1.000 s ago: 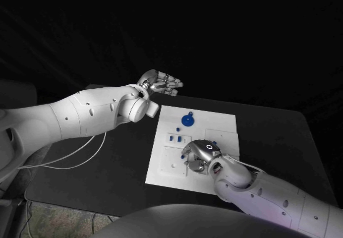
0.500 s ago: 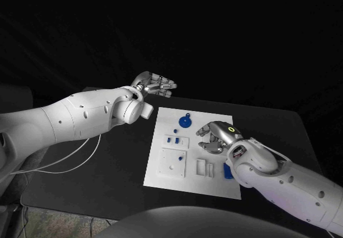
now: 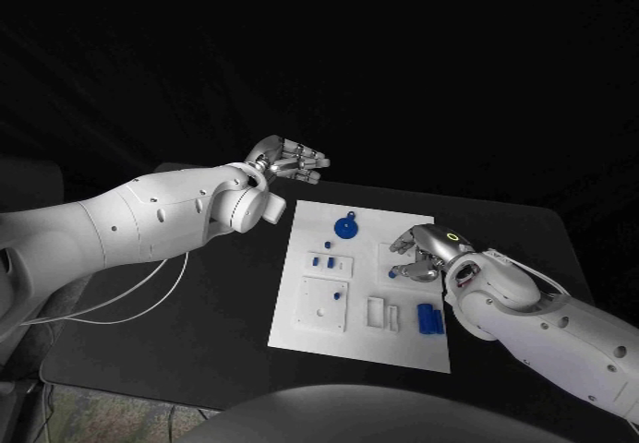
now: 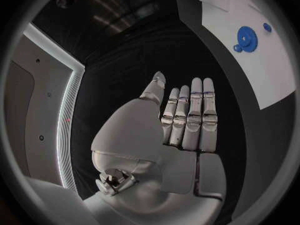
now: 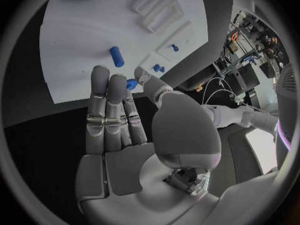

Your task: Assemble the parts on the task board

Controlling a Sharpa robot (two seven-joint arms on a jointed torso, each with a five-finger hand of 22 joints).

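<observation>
Right hand (image 3: 424, 252) shifted toward board's right edge, fingers open, empty | left hand (image 3: 291, 154) open, idle | risk: knocking loose blue peg (image 3: 393, 272) underneath.

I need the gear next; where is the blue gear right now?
In the head view the blue gear lies on the far part of the task board, between the two hands, touched by neither.
</observation>
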